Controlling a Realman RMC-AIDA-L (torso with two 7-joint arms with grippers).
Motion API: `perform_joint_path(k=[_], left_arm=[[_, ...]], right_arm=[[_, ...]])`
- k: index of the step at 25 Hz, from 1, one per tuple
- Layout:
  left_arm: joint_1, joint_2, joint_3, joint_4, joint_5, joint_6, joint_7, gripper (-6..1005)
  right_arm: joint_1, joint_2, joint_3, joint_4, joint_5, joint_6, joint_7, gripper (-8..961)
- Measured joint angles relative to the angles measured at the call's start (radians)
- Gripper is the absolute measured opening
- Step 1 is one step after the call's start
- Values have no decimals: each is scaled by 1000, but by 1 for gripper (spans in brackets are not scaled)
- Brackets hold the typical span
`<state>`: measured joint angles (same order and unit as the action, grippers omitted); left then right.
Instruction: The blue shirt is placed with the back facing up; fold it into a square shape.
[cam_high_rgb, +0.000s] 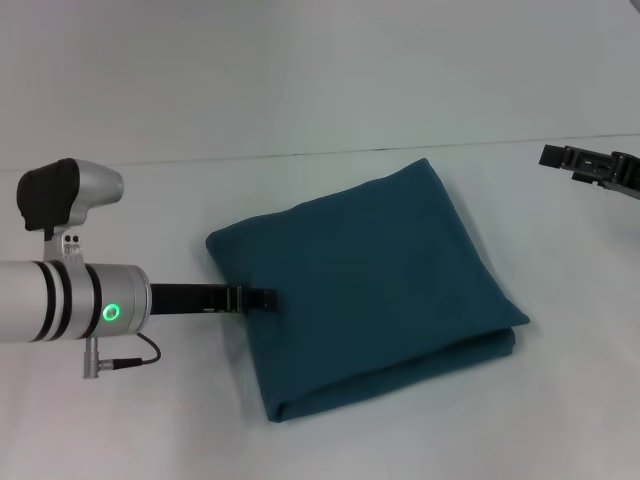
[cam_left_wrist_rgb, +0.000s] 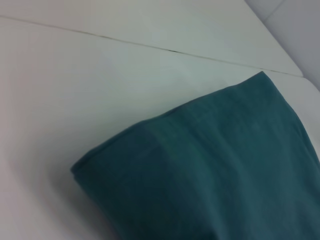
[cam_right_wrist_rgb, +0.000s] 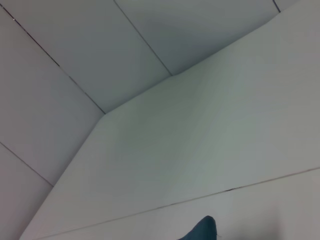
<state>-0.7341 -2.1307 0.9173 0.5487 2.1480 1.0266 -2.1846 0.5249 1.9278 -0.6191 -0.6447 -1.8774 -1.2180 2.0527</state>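
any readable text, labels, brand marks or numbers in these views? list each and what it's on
None readable in any view.
The blue shirt, folded into a rough square on the table, shows only plain fabric.
The left gripper and right gripper show no markings.

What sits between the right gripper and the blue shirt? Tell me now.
Nothing: in the head view only bare white table separates the right gripper from the folded blue shirt. The left gripper reaches the shirt's opposite edge.
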Motion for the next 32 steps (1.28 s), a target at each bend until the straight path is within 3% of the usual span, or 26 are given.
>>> perform_joint_path(k=[3,8,13,27,32], left_arm=[[0,-1,0,0,2,-9,0,417],[-2,-1,0,1,2,-28,0,174],[-5,0,0,1,3,-44,1,48],[-44,41,-1,1,25,-136,40,49],[-69,47,-1,6,70,-159,38,55]], right_arm=[[0,0,1,2,0,2,-1,916],[0,3,4,3,0,4,-5,915],[0,12,4,1,0,5,-6,916],[-3,55,1,11,0,28,-43,916],[-3,67,-2,12,-1,32,-44,915]])
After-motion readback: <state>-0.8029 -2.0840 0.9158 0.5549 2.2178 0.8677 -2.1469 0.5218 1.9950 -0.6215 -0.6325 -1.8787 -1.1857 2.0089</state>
